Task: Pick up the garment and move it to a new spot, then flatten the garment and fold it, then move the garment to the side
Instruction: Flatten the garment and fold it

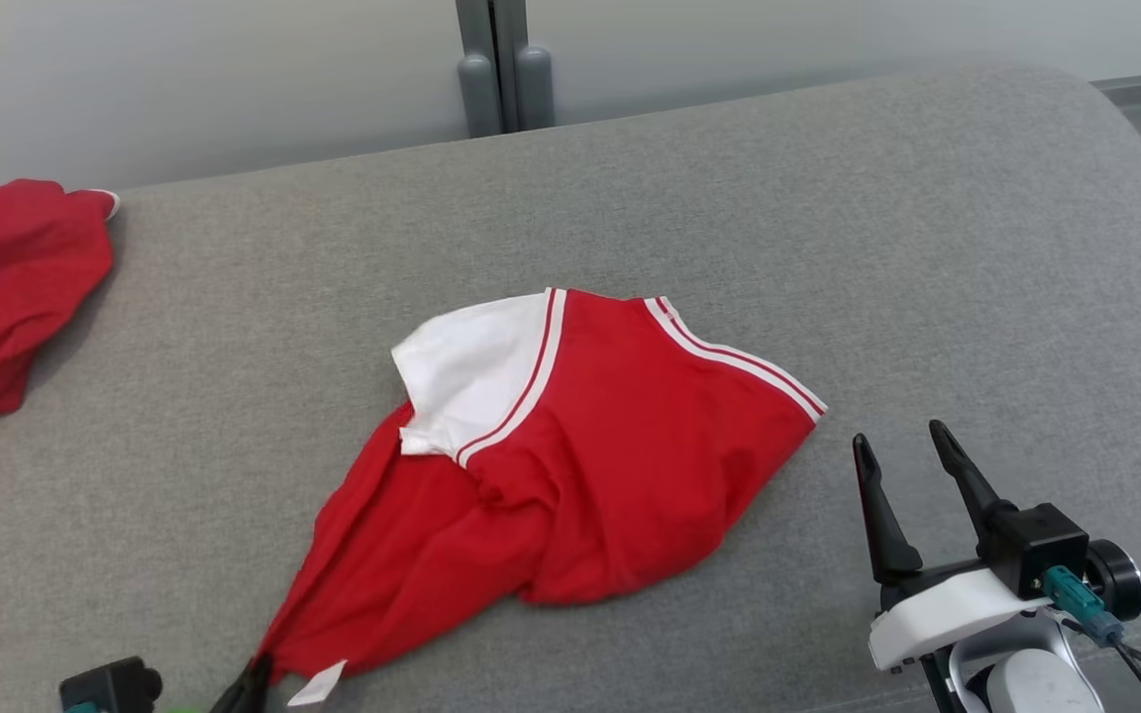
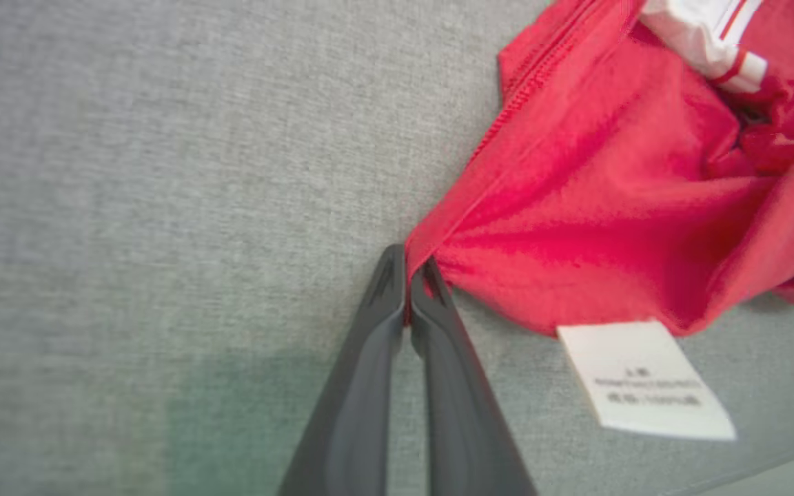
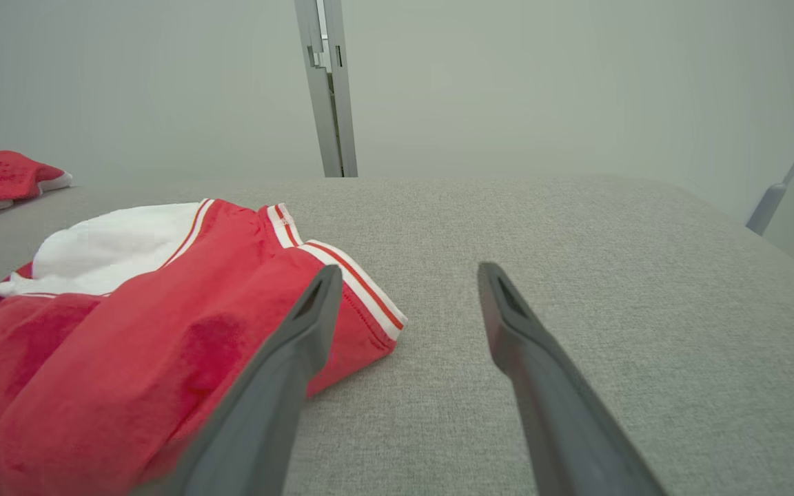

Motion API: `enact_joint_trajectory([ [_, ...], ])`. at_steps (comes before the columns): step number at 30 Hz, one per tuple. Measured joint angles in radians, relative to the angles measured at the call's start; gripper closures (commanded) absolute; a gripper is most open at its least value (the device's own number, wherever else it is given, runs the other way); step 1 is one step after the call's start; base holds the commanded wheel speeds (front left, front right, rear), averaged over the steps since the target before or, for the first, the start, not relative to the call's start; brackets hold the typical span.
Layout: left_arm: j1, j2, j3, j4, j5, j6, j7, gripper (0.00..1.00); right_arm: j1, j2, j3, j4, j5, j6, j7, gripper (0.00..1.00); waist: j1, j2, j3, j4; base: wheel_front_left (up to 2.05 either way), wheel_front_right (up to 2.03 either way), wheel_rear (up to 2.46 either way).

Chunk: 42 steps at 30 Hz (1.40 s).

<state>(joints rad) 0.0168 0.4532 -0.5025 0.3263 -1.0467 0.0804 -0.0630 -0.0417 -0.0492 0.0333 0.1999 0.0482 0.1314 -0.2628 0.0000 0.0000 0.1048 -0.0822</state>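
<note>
- Head view: red garment [image 1: 610, 465] with a white panel and striped trim lies crumpled in the middle of the table [image 1: 927, 228]. Its near corner is drawn to a point at the left end effector [image 1: 252, 683], with a white label [image 1: 318, 683] just beside. The right end effector [image 1: 902, 441] is wide and empty, near the right hem but apart from it. A second red cloth [image 1: 16, 277] lies at far left
- Left wrist view: left end effector [image 2: 407, 265] pinched narrow on the garment [image 2: 611, 207] corner; label [image 2: 645, 379] flat on the table [image 2: 128, 172]
- Right wrist view: right end effector [image 3: 407, 272] spread wide over the table [image 3: 576, 227], holding nothing; garment [image 3: 128, 331] hem beside one finger
</note>
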Motion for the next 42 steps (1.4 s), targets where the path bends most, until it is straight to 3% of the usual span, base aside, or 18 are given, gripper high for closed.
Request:
enact_joint_trajectory([
  [6,0.045,0.034,0.056,-0.043,-0.072,0.029,0.032,1.0,0.0,0.0,0.007,0.005,0.002,0.0,0.0,0.0,0.0,0.0,-0.008,0.039,0.0,0.0,0.0],
  [7,0.047,0.033,0.06,-0.044,-0.081,0.03,0.036,0.84,-0.001,0.0,0.008,0.006,0.002,0.0,0.0,0.0,0.0,0.0,-0.01,0.043,0.0,0.0,0.0],
  [8,0.049,0.032,0.065,-0.043,-0.085,0.034,0.036,0.51,-0.001,0.0,0.008,0.007,0.002,0.0,0.0,0.0,0.0,0.0,-0.012,0.048,0.0,0.0,0.0],
  [9,0.049,0.033,0.069,-0.041,-0.086,0.038,0.034,0.0,-0.001,0.0,0.009,0.009,0.002,0.0,0.0,0.0,0.0,0.0,-0.014,0.051,0.0,0.0,0.0],
  [13,0.065,0.033,0.097,-0.048,-0.104,0.043,0.014,0.0,-0.003,0.0,0.011,0.011,0.002,0.0,0.0,0.0,0.0,0.0,-0.022,0.052,0.0,0.0,0.0],
  [21,0.11,0.108,0.149,-0.198,-0.076,0.101,-0.031,0.0,-0.004,0.0,0.008,0.008,0.005,0.0,0.0,0.0,0.0,0.0,-0.018,0.026,0.0,0.0,0.0],
  [28,-0.065,0.086,0.106,-0.296,-0.043,0.106,0.031,0.0,-0.036,0.0,0.029,0.003,0.014,0.0,0.0,0.0,0.0,0.0,0.01,-0.014,0.0,0.0,0.0],
  [35,-0.257,-0.003,0.053,-0.21,-0.066,0.059,0.116,0.0,-0.059,0.0,0.035,-0.006,0.02,0.0,0.0,0.0,0.0,0.0,0.046,-0.077,0.0,0.0,0.0],
  [42,-0.302,-0.01,0.03,-0.05,-0.044,0.037,0.123,0.0,-0.063,-0.001,0.018,-0.012,0.021,0.0,0.0,0.0,0.0,0.0,0.074,-0.147,0.0,0.0,0.0],
])
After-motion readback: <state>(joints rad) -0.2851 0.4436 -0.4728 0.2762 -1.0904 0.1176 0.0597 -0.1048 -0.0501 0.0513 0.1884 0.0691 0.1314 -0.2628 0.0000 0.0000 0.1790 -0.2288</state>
